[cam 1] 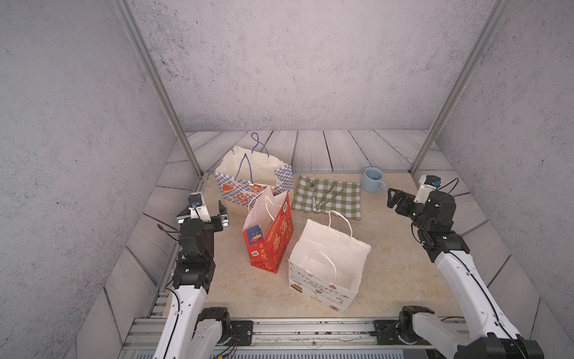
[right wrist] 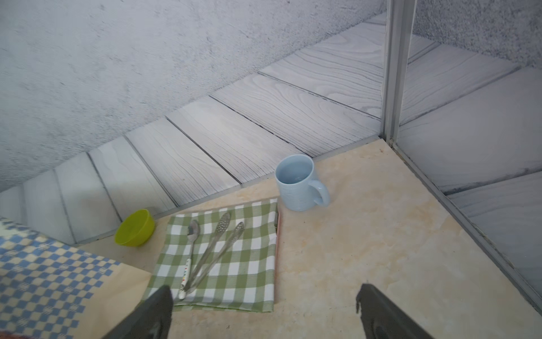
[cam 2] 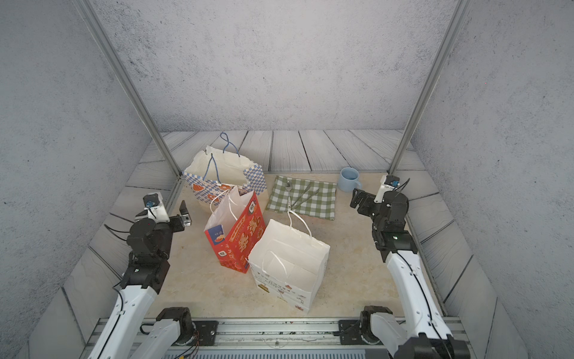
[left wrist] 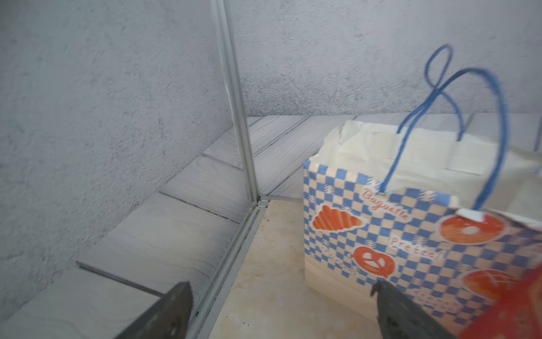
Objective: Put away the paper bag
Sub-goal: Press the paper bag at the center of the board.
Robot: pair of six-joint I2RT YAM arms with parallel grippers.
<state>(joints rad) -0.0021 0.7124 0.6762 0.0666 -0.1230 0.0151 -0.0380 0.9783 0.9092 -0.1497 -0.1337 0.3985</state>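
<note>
Three paper bags stand open on the beige table in both top views. A blue-checked bag (cam 1: pixel 253 183) (cam 2: pixel 223 186) with blue handles is at the back left. In the middle is a red printed bag (cam 1: pixel 270 239) (cam 2: pixel 236 239), leaning against the blue-checked one. A white bag (cam 1: pixel 326 270) (cam 2: pixel 289 267) stands front right of centre. My left gripper (cam 1: pixel 202 213) (left wrist: pixel 281 287) hovers open left of the blue-checked bag (left wrist: pixel 381 234), holding nothing. At the back right, beside the mug, my right gripper (cam 1: pixel 394 200) (right wrist: pixel 264 290) is open and empty.
A green checked cloth (cam 1: pixel 329 199) (right wrist: pixel 234 264) carries a spoon (right wrist: pixel 190 249) and tongs (right wrist: pixel 217 249). A pale blue mug (cam 1: pixel 374 180) (right wrist: pixel 299 185) stands to the right of it. A lime bowl (right wrist: pixel 135 228) sits behind the blue-checked bag. Metal frame posts (cam 1: pixel 161 90) rise at the back corners.
</note>
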